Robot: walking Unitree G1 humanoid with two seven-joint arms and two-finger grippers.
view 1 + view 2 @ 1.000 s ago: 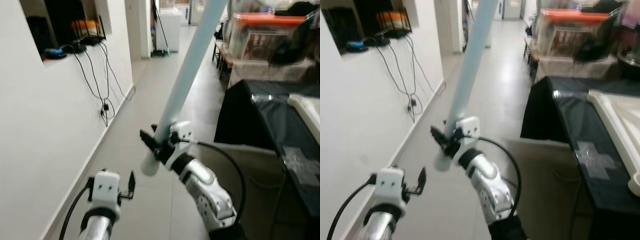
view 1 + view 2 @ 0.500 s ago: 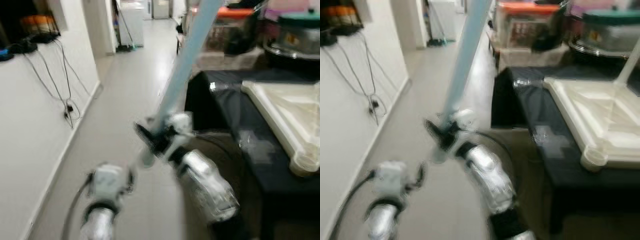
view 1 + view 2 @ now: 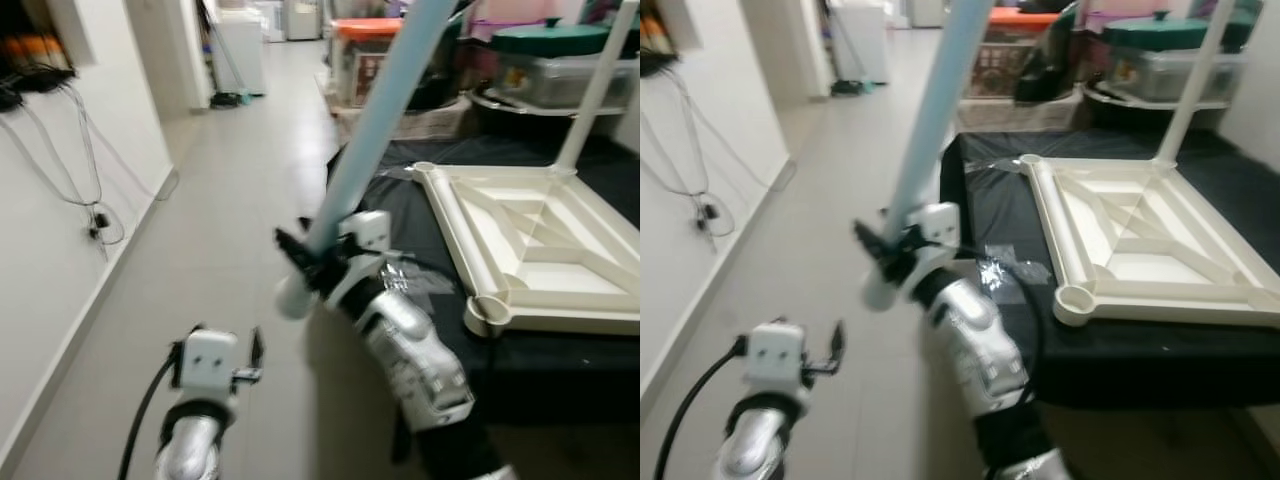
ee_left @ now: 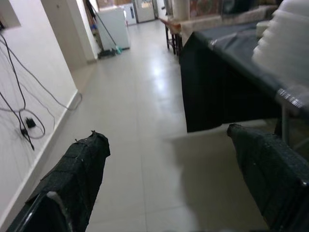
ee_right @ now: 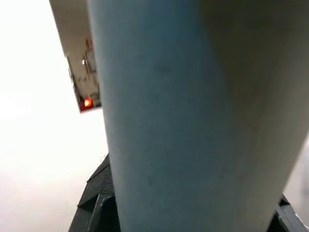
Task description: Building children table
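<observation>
Right gripper [image 3: 318, 262] jaws clamped near lower end of pale blue leg [image 3: 372, 130], tilted high. Left gripper [image 4: 169, 169] jaws open, empty. Upturned tabletop [image 3: 1137, 245] on black bench [image 3: 1200, 345]. Risk: long leg swings, hits mounted white leg [image 3: 1188, 75].

A black-draped surface [image 3: 1160, 345] stands at 3 o'clock on the pale tiled floor [image 3: 215, 225]. On it lies an upturned white tabletop [image 3: 1140, 250] — ribbed underside up — with one white leg [image 3: 1188, 85] standing at its far corner.
</observation>
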